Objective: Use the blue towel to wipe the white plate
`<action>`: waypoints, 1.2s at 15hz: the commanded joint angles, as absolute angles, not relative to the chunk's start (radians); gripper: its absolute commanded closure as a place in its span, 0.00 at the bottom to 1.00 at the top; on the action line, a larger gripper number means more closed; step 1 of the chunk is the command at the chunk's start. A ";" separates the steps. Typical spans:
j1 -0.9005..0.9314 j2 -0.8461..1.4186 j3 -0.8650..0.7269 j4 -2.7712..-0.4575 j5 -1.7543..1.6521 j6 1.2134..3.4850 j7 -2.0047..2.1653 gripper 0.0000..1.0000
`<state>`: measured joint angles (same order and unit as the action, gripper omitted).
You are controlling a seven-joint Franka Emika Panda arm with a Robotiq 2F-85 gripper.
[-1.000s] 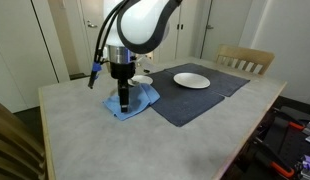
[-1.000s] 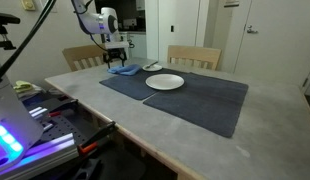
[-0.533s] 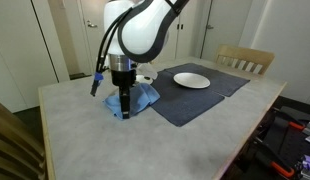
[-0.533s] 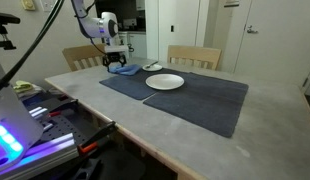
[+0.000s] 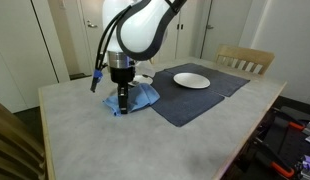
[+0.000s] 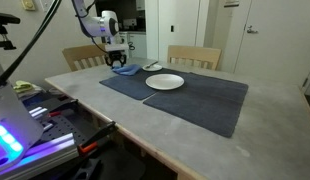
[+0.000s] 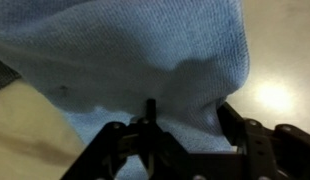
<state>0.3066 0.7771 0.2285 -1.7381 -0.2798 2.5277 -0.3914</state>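
Observation:
The blue towel lies crumpled on the grey table, at the edge of a dark mat; it also shows in an exterior view. My gripper is down on the towel's near side, seen also in an exterior view. In the wrist view the towel fills the frame and a raised fold of it sits between the gripper's fingers. The white plate sits on the mat, apart from the towel, and shows in an exterior view too.
The dark mat covers part of the table. A small white object lies between towel and plate. Wooden chairs stand at the table's sides. Equipment clutters the floor beside the table.
My gripper has come down onto the blue towel. The plate has not moved.

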 commanded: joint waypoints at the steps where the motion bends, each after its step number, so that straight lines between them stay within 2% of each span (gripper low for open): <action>1: 0.311 0.807 0.213 -1.716 -0.286 2.507 -0.365 0.69; 5: 0.300 0.792 0.207 -1.716 -0.266 2.490 -0.320 0.96; 6: 0.300 0.782 0.202 -1.721 -0.265 2.486 -0.304 0.99; 18: 0.314 0.581 0.091 -1.806 -0.327 2.457 -0.162 0.99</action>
